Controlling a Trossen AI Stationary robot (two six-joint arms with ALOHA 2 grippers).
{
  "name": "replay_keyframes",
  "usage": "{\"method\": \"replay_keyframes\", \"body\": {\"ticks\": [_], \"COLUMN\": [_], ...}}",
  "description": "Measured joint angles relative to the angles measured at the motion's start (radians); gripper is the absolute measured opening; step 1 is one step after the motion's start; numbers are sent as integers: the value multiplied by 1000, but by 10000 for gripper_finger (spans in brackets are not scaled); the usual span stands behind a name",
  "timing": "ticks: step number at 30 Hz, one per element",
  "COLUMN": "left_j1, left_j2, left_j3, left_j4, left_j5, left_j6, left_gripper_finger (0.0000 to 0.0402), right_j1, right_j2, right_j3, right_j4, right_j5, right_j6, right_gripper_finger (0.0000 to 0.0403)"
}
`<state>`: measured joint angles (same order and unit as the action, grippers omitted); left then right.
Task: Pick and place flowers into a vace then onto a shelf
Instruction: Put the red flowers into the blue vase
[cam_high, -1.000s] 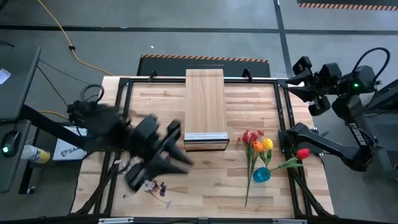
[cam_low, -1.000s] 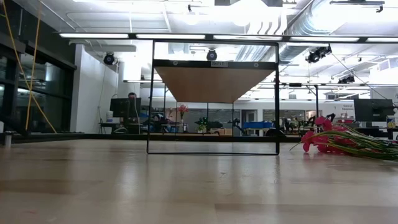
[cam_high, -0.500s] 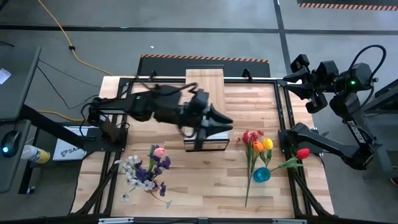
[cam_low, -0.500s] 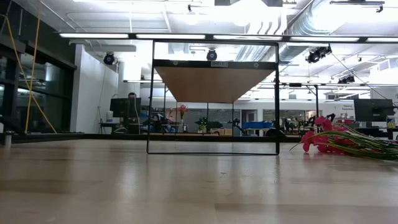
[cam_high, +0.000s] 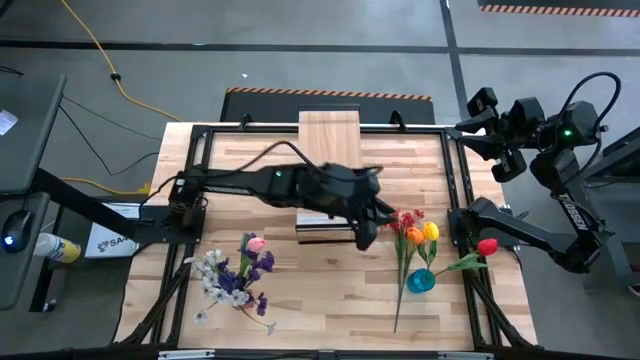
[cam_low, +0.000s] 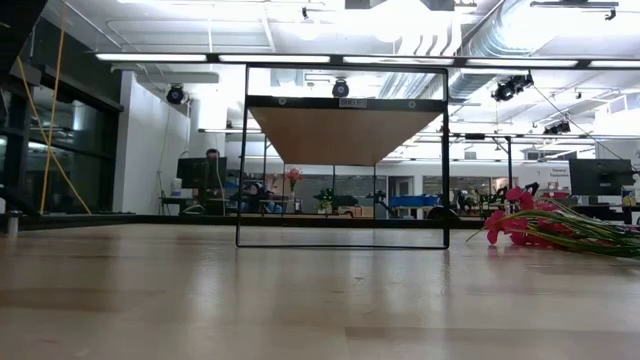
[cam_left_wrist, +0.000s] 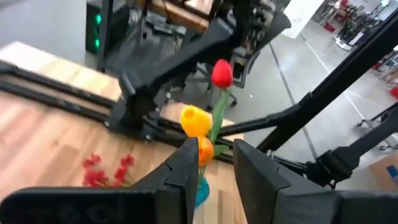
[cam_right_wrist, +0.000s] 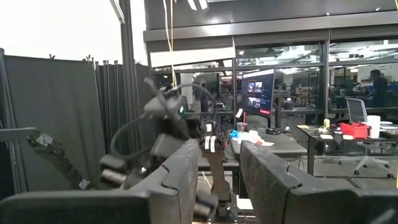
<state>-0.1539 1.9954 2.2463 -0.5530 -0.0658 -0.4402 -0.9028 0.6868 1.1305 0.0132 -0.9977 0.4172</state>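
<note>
Sprays (cam_high: 232, 278) left, shelf (cam_high: 329, 150) centre, tulips (cam_high: 418, 240) right

we see a tabletop (cam_high: 300, 290) of pale wood slats with a smooth, faintly satin finish, edged by a matt black metal frame (cam_high: 195, 160). the shelf (cam_high: 328, 140) is the same light planked wood, with a brighter metallic strip (cam_high: 322, 222) at one end. the flowers (cam_high: 415, 240) look like soft cloth petals on smooth plastic stems, and a blue vase (cam_high: 421, 281) beside them looks glossy. the left gripper (cam_left_wrist: 211, 168) has dull, matt dark plastic fingers (cam_left_wrist: 183, 174)
</note>
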Motion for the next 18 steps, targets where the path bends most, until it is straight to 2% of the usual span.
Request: {"method": "replay_keyframes", "body": {"ticks": [6, 11, 18], "left_j1": [-4, -3, -39], "left_j2": [62, 100, 128], "left_j3": [0, 0, 1], "left_j4": [-30, -78, -69], "left_j5": [14, 101, 246], "left_j6": [-66, -140, -58], "left_gripper_finger": [134, 134, 134], "right_j1": [0, 0, 0], "right_j2": [0, 0, 0], "right_j3": [0, 0, 0], "right_j4": [0, 0, 0], "right_j5": [0, 0, 0], "right_j6": [-18, -18, -17], "right_gripper_finger": [114, 114, 114]}}
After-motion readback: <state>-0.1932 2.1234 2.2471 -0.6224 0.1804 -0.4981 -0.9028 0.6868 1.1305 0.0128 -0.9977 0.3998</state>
